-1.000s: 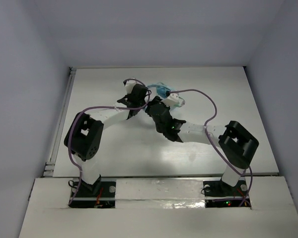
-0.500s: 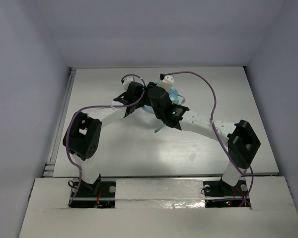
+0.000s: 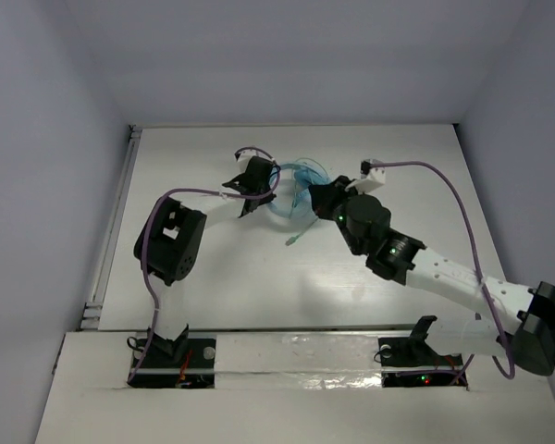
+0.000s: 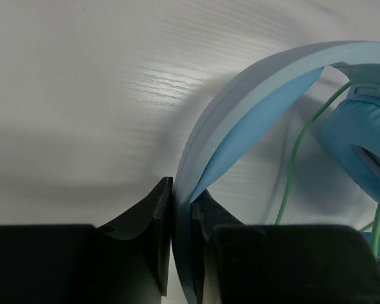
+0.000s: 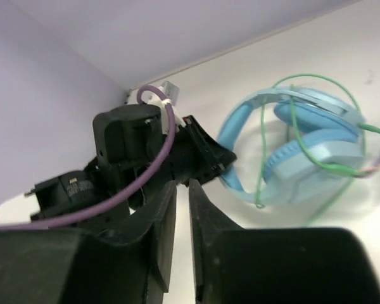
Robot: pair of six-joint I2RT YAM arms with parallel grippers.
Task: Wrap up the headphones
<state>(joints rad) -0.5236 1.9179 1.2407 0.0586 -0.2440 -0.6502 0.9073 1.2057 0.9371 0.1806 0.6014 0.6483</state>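
Observation:
The light blue headphones (image 3: 301,178) lie at the back middle of the table, with the pale green cable (image 5: 263,145) looped loosely around the cups and headband. The cable's loose end (image 3: 292,240) trails onto the table toward me. My left gripper (image 3: 259,182) is shut on the headband (image 4: 253,95) at its left side; an ear cup (image 4: 361,139) shows at the right. My right gripper (image 3: 311,198) is just right of the headphones, pointing at them. Its jaws (image 5: 182,190) are almost together with nothing between them. The headphones also show in the right wrist view (image 5: 310,145).
The white table (image 3: 398,148) is walled at the back and on both sides. A thick purple arm cable (image 3: 444,185) arcs over the right half. The left arm's elbow (image 3: 171,242) stands at the left and the right arm's forearm (image 3: 444,277) stretches across the front right.
My right arm has swung off the top of the headphones and out to the right, uncovering them. The cable's end now lies on the table. My left gripper has kept its hold.

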